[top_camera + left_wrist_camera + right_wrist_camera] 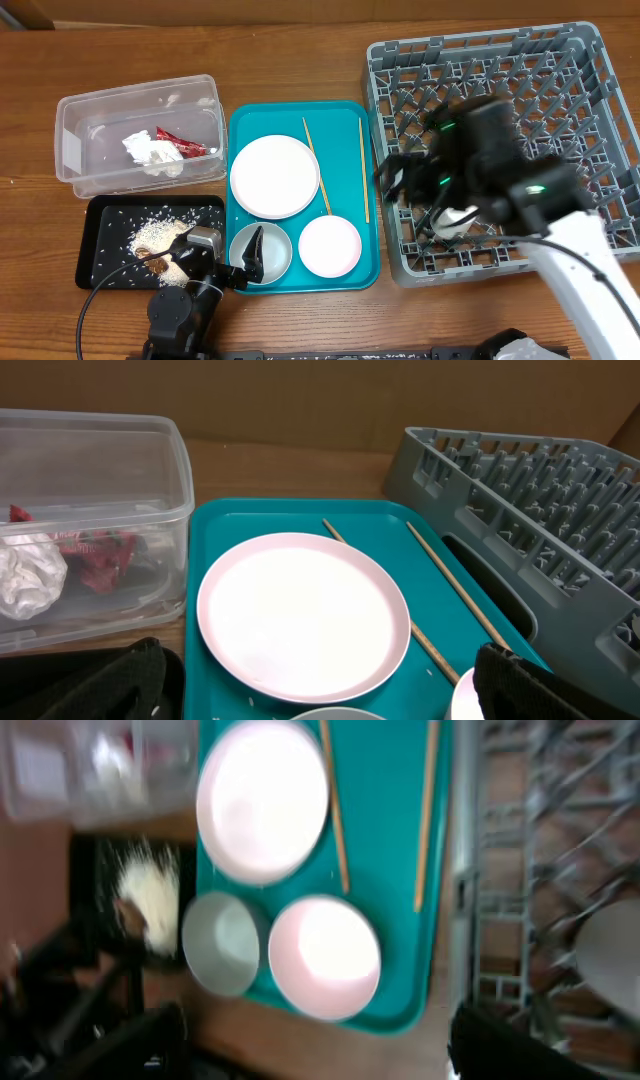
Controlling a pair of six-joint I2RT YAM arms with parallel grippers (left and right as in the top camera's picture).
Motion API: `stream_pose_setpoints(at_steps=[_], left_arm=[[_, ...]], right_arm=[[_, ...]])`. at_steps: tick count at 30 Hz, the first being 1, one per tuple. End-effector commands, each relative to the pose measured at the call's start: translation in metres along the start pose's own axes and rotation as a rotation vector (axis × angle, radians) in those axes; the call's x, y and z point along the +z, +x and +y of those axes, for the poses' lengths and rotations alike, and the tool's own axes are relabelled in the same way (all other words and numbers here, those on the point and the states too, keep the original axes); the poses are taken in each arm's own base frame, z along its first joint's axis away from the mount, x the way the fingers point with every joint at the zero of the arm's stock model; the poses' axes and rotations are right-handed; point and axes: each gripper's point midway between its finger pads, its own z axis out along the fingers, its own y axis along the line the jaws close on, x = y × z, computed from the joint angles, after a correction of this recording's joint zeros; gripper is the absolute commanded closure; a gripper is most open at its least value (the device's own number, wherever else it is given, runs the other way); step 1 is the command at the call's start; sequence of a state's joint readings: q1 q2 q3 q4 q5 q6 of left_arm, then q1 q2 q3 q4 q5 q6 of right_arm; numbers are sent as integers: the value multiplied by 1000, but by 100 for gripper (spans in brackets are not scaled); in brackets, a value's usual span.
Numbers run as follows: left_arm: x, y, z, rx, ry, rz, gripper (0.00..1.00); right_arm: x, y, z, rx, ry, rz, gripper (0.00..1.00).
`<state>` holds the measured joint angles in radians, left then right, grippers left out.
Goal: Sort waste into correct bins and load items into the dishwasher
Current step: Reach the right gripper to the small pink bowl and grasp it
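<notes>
On the teal tray [345,120] lie the pale plate [274,176], two chopsticks [317,165], a pink bowl [329,246] and a pale grey bowl [276,262]. My left gripper [252,260] hangs open low over the pale grey bowl, nothing between its fingers [520,685]. My right gripper [396,180] is open and empty above the left side of the grey dishwasher rack [520,70]; its wrist view is blurred. A small white cup [457,218] sits in the rack under the right arm. The clear tub [100,105] holds the napkin [148,152] and red wrapper [180,143]. Rice [155,232] lies on the black tray [105,215].
The teal tray stands between the two bins on the left and the rack on the right, almost touching the rack's edge. The left arm's base and a cable [100,290] are at the table's front edge. Bare wooden table [300,40] runs along the back.
</notes>
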<state>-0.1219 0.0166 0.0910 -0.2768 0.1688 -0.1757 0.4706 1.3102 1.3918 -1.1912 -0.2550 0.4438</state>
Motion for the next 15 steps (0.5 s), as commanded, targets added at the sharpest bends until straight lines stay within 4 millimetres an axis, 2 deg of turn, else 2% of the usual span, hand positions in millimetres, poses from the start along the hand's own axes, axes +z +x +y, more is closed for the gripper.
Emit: stream_pose_setpoints(at_steps=[1, 4, 9, 12, 15], left_arm=[[0, -1, 1, 16, -1, -10, 0], [0, -1, 1, 17, -1, -10, 0], [0, -1, 1, 16, -1, -10, 0], [0, -1, 1, 16, -1, -10, 0], [0, -1, 1, 16, -1, -10, 0]], right_arm=[[29, 23, 14, -181, 129, 57, 15], [60, 41, 22, -289, 213, 107, 16], [115, 53, 26, -429, 275, 170, 24], [152, 56, 20, -497, 292, 230, 31], [172, 63, 15, -570, 273, 301, 33]])
